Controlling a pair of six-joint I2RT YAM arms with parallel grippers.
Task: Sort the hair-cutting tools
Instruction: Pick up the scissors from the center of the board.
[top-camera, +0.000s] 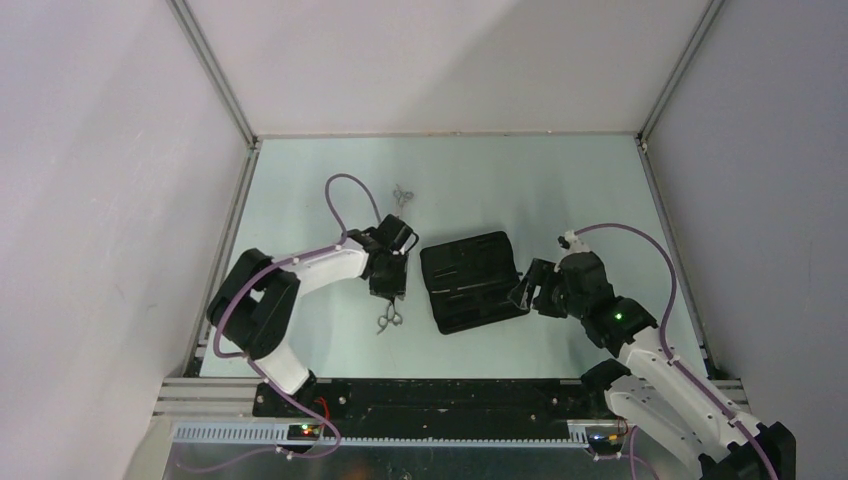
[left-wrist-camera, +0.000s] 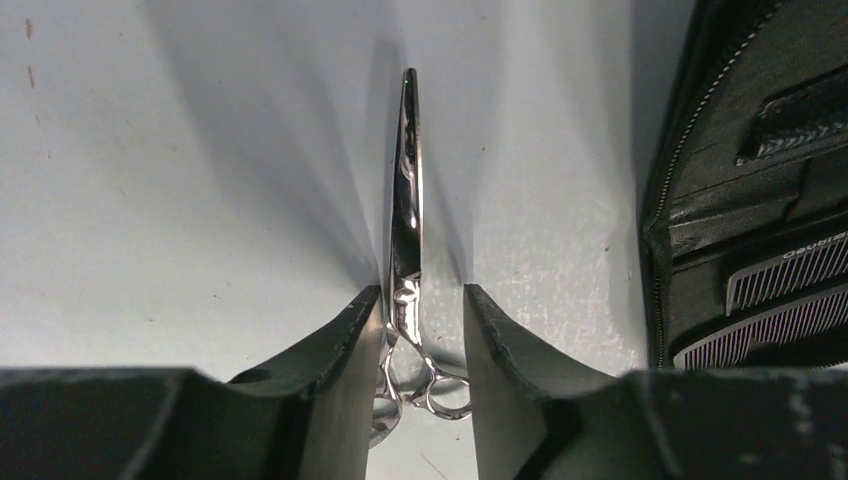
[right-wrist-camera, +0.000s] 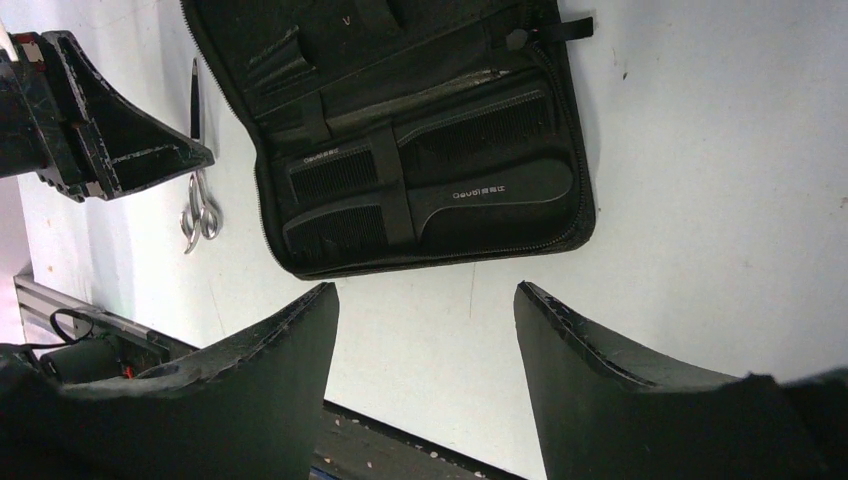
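One pair of silver scissors (left-wrist-camera: 408, 190) lies on the table between the fingers of my left gripper (left-wrist-camera: 424, 292), blades pointing away. Its shank touches the left finger (left-wrist-camera: 345, 345), and a gap shows on the other side. From above, that gripper (top-camera: 388, 288) hangs over these scissors (top-camera: 389, 318), whose rings stick out towards the near edge. A second pair of scissors (top-camera: 402, 197) lies farther back. My right gripper (right-wrist-camera: 424, 288) is open and empty just off the right edge of the open black pouch (right-wrist-camera: 420, 130). Black combs (right-wrist-camera: 470, 185) sit strapped inside the pouch.
The pouch (top-camera: 472, 280) lies open mid-table between both arms. Metal frame rails (top-camera: 225, 250) border the table left and right, and a black base strip (top-camera: 440, 395) runs along the near edge. In the right wrist view the left gripper (right-wrist-camera: 110, 150) and its scissors (right-wrist-camera: 197, 215) show at left.
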